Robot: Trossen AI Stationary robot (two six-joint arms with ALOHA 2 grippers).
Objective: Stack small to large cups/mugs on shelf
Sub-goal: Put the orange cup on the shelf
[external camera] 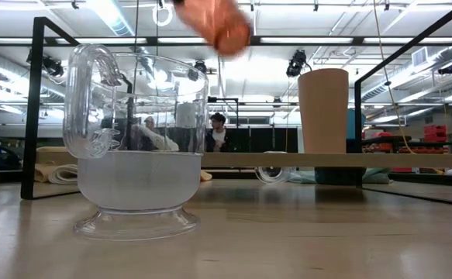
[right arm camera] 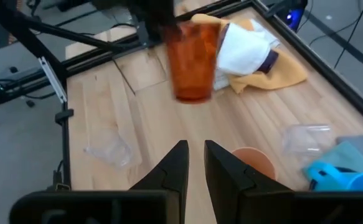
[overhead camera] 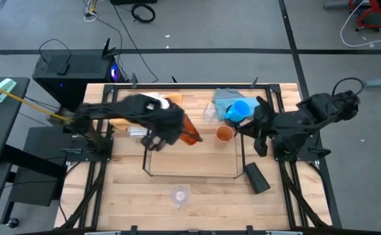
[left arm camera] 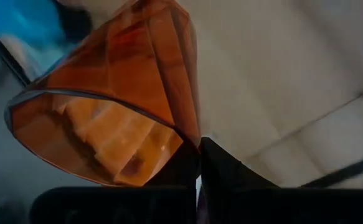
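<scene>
The left gripper [overhead camera: 177, 134] holds the amber-orange tumbler [right arm camera: 193, 59] by its rim, fingers clamped shut on the wall, the tumbler lifted off the table and tilted over the back edge of the shelf [overhead camera: 191, 175], a thin black wire rectangle at the table's middle. Just beside the shelf's back right corner stands the small orange cup [overhead camera: 224, 134]; behind it lies the light-blue mug [overhead camera: 240, 111] on its side against a blue cloth [overhead camera: 224, 98], with a crumpled clear cup [right arm camera: 306, 138] to their left. A yellow cloth [right arm camera: 274, 71] topped by a white cloth [right arm camera: 246, 46] sits at the back, behind the left arm. A clear mug [external camera: 132, 147] with a looped handle stands alone near the front edge, well apart from the shelf. A black block [overhead camera: 257, 177] rests by the shelf's front right corner. The right gripper [right arm camera: 197, 163] waits at the table's right side, its fingers narrow with a slim gap, holding nothing. The surface is a pale wooden tabletop [overhead camera: 125, 196] inside a black frame; beyond it, grey floor with cables, and a person [external camera: 218, 132] seated in the bright room.
</scene>
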